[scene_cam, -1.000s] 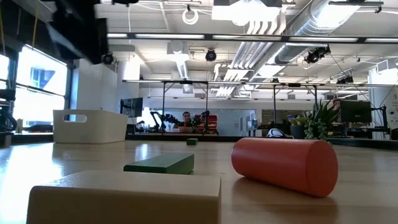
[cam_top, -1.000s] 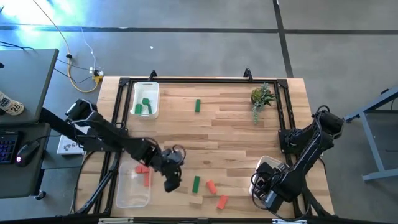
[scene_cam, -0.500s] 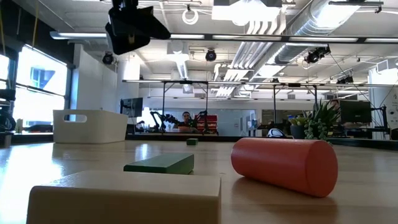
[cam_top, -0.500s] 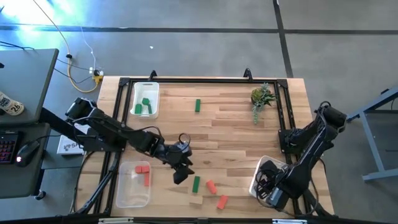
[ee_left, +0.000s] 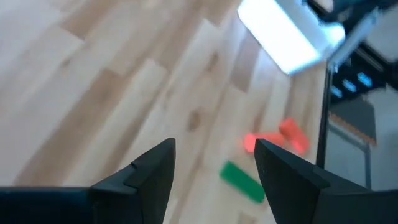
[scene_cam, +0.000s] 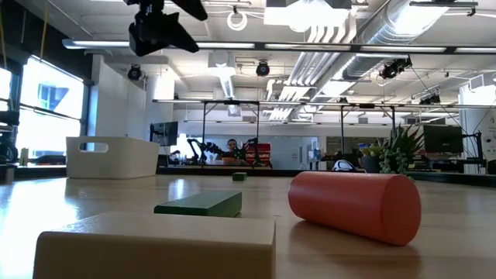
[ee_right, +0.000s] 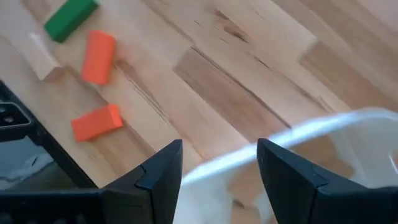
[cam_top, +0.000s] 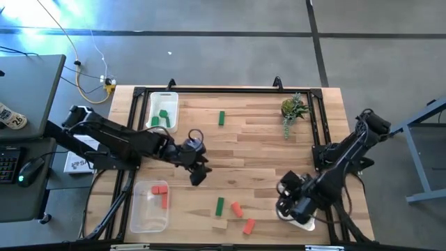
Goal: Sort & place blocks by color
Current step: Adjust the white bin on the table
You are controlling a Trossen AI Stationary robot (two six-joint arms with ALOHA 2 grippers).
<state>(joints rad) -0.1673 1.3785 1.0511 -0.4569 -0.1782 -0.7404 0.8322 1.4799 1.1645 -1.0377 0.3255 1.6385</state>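
Left claw (cam_top: 196,173) open mid-table, right claw (cam_top: 287,206) open over tray (cam_top: 304,224)

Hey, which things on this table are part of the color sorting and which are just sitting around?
Part of the job:
- small green wooden blocks
- small red-orange wooden blocks
- plain tan wooden block
- clear rectangular plastic trays

Just lying about:
- small green spiky plant
- yellow cable off the table
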